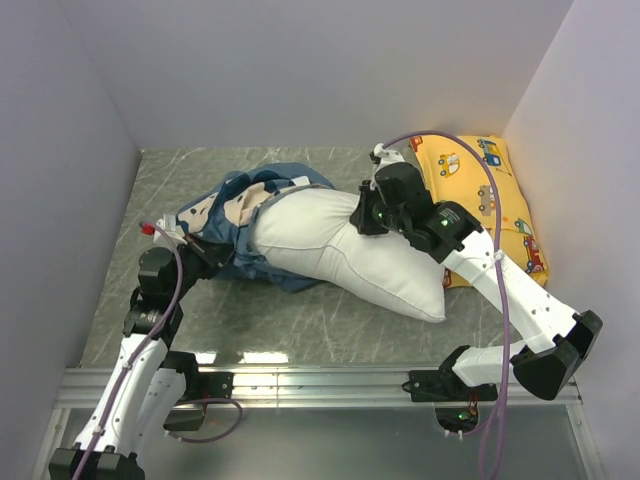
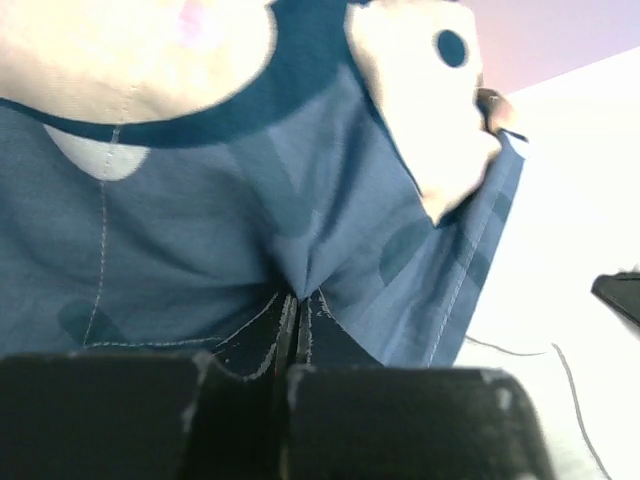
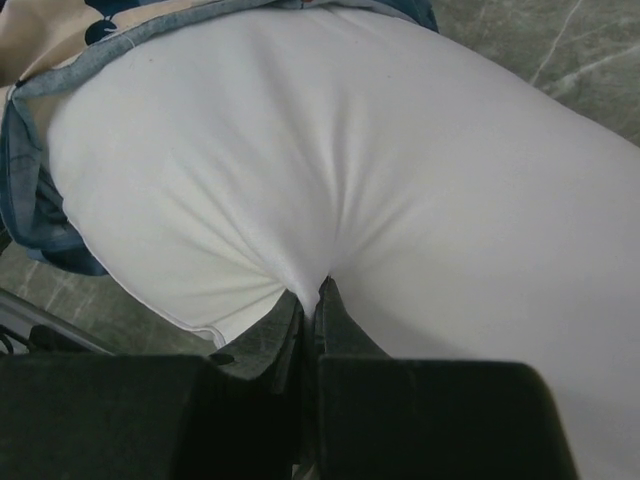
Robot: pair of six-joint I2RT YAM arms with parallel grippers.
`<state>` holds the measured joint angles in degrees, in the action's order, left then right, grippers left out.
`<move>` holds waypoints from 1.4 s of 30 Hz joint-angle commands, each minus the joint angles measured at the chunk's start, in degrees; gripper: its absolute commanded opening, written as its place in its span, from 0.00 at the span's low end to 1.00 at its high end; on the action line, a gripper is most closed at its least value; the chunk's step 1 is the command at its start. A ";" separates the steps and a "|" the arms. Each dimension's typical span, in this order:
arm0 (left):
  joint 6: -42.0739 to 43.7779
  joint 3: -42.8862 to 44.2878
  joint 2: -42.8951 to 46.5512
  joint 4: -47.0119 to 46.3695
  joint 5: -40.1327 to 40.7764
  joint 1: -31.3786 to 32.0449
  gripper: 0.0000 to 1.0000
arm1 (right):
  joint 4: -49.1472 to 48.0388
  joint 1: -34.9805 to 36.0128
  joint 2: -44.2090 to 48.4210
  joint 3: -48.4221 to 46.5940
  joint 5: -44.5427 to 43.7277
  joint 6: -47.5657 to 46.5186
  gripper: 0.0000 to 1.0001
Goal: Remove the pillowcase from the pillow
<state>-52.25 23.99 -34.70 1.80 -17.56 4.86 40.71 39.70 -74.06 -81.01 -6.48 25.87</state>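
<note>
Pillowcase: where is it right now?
The pillowcase lies left of centre in the top view, bunched over the left end of the pillow, pinched by the left gripper.

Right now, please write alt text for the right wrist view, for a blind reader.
The right arm's black jaws are shut on a fold of the big plump white pillow, filling most of the view. The blue printed fabric pillowcase covers only its far end.

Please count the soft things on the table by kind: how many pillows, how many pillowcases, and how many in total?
Pillows: 2 (white pillow, yellow car-print pillow)
Pillowcases: 1 (blue pillowcase)
Total: 3
</note>
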 commanded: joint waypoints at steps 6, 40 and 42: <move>11.98 23.68 8.50 14.68 12.09 0.23 0.01 | -6.52 1.87 4.89 -2.48 6.12 -0.47 0.00; 15.77 36.03 -36.58 -1.98 5.78 10.78 0.58 | -4.49 -4.73 0.31 -11.72 -0.46 -7.94 0.73; 16.30 39.46 -36.14 -0.41 6.48 10.69 0.69 | -5.29 -2.28 1.63 -8.40 -1.95 -8.73 0.73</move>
<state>-38.48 58.57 -71.53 -1.69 -10.92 15.86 36.14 34.39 -74.85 -91.72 -5.82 19.25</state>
